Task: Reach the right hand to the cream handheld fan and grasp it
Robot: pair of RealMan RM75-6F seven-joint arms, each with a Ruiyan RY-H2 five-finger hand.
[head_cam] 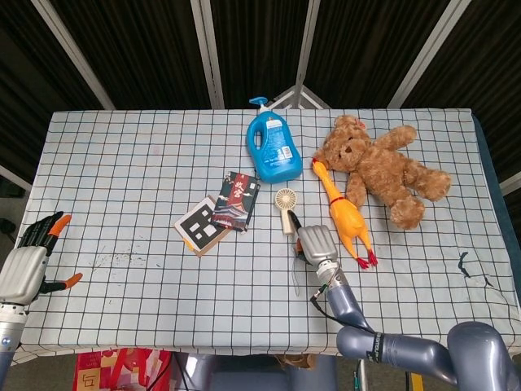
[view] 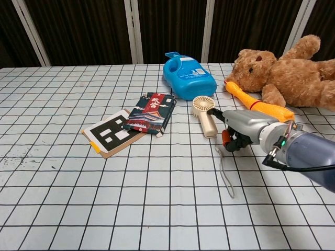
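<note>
The cream handheld fan (head_cam: 285,208) (view: 204,115) lies flat at mid-table, its round head toward the blue bottle and its grey wrist strap (view: 225,173) trailing toward me. My right hand (head_cam: 316,243) (view: 238,127) hovers just right of the fan's handle, palm down. Its index finger reaches toward the handle and its orange-tipped fingers (view: 226,138) curl downward, with nothing in them; a small gap separates hand and fan. My left hand (head_cam: 29,259) rests off the table's left edge, fingers spread and empty.
A blue detergent bottle (head_cam: 273,147) (view: 188,77) lies behind the fan. A yellow rubber chicken (head_cam: 342,213) (view: 256,102) and a brown teddy bear (head_cam: 378,167) (view: 285,76) lie to the right of the hand. A patterned box (head_cam: 236,200) and a black-and-white card (head_cam: 199,225) sit to the left.
</note>
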